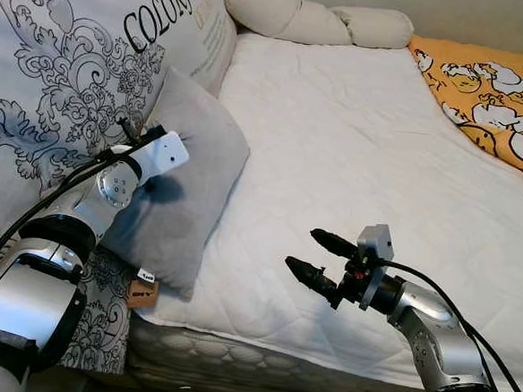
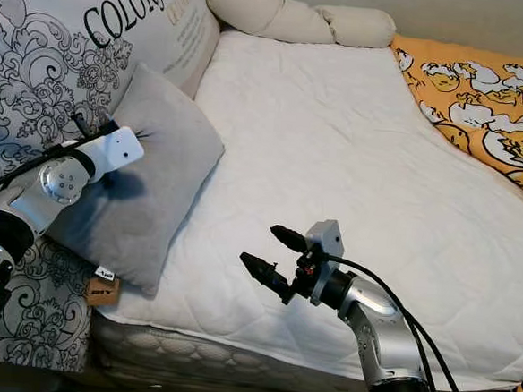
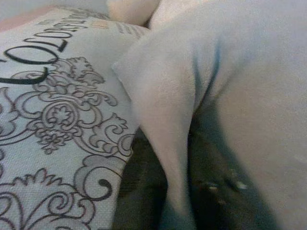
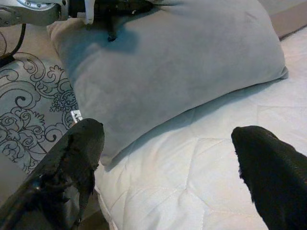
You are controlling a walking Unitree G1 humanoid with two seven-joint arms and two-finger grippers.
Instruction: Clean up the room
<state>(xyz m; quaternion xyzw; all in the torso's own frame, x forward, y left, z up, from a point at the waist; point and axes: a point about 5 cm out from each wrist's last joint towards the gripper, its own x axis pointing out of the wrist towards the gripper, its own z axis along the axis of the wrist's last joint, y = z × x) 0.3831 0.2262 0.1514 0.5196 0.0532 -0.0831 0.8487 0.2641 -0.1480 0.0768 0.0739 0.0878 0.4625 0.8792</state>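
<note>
Now | one grey cushion [image 1: 183, 183] | one patterned pillow [image 1: 63, 74] | two grippers: left gripper [image 4: 111, 34], right gripper [image 1: 316, 255]

pillow [image 1: 186, 186] left on mattress [image 1: 353, 167] | blanket [image 1: 493, 96] far right

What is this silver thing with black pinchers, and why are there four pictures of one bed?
It is a house-cleaning robot. Two pictures come from the eyes in its head; two come from small cameras on its wrists. It stands at a bed with a white quilted mattress. A soft grey square cushion leans against a big white pillow printed with black swirls and letters. An orange blanket with a white cartoon print lies at the far side. The left gripper presses into the grey cushion. The right gripper hovers open above the mattress, holding nothing.
</note>
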